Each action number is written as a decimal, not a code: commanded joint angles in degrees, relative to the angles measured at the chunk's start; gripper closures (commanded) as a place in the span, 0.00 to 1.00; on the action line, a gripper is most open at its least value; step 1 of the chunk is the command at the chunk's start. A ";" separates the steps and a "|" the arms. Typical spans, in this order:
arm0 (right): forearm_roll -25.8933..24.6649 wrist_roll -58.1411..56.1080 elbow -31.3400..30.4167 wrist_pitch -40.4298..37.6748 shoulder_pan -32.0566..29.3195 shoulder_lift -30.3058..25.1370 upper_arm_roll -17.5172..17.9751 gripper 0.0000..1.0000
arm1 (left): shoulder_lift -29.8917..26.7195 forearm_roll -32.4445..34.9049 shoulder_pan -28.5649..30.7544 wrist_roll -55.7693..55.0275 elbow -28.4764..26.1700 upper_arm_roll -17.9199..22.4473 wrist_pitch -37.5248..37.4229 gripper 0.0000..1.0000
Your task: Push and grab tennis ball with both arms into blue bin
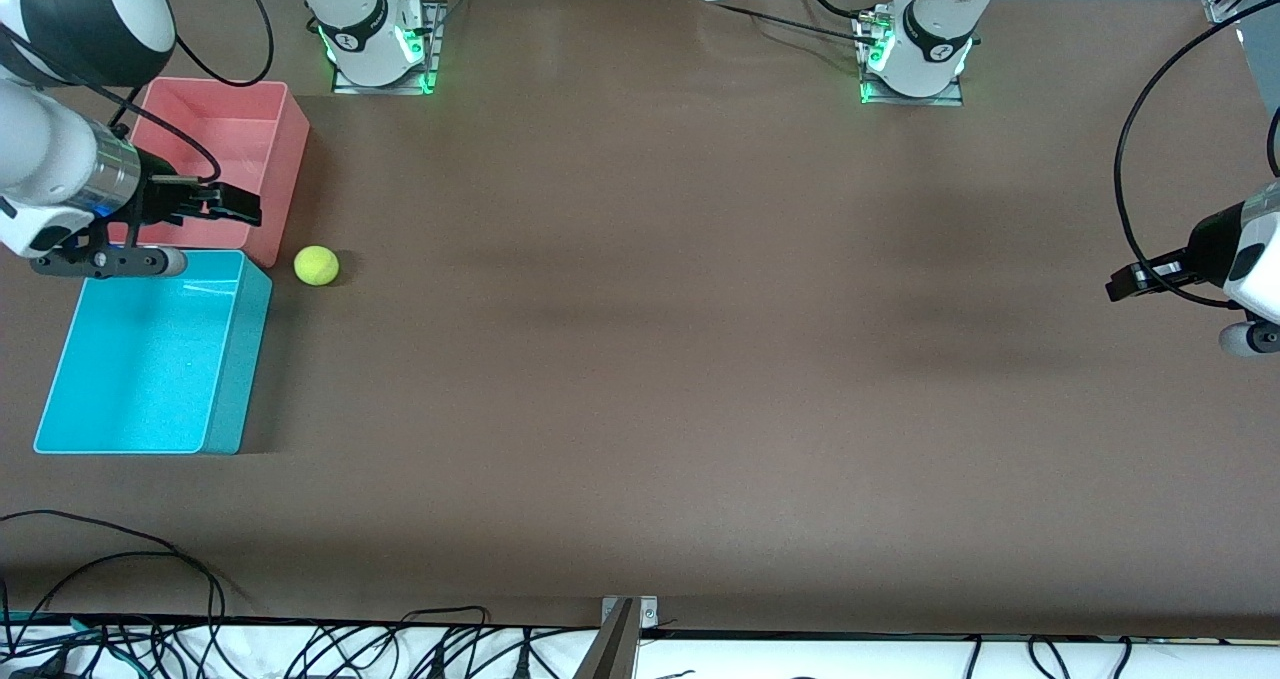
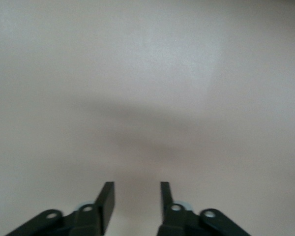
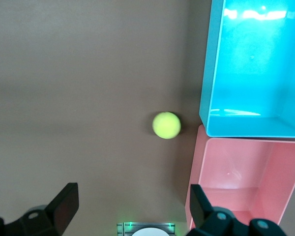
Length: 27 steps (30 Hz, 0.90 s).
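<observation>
The right gripper (image 1: 232, 202) has its two black fingers (image 3: 64, 206) spread wide and holds nothing. It hangs over the pink-red bin (image 1: 270, 119), close to where that bin meets the blue bin (image 1: 225, 359), at the right arm's end of the table. In the right wrist view, the tennis ball (image 3: 166, 125) lies on the brown table (image 1: 700, 309) between the spread fingers' line of sight, just beside the corner where the two bins touch. In the front view, the tennis ball (image 1: 316, 265) sits on the table beside the blue bin's upper corner, not yet inside.

The left gripper (image 1: 1135, 281) waits over bare table at the left arm's end, fingers (image 2: 107, 201) partly apart and empty, well away from the ball.

The step in hand looks like the grab. To do it well, the right gripper should centre over the ball, drop straight down with the fingers clear of both bin walls, close gently so the ball does not roll, then lift above the blue rim before releasing.
</observation>
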 commanded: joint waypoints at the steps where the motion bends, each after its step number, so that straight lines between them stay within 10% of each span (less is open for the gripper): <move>1: 0.27 -0.56 -0.39 0.74 0.10 0.82 0.17 0.00 | -0.30 -0.82 0.04 1.27 0.83 0.25 -1.04 0.00; 27: -4.47 -0.39 -15.49 11.81 0.18 2.23 0.35 0.00 | -2.84 -1.87 -0.22 1.98 2.86 1.21 2.65 0.00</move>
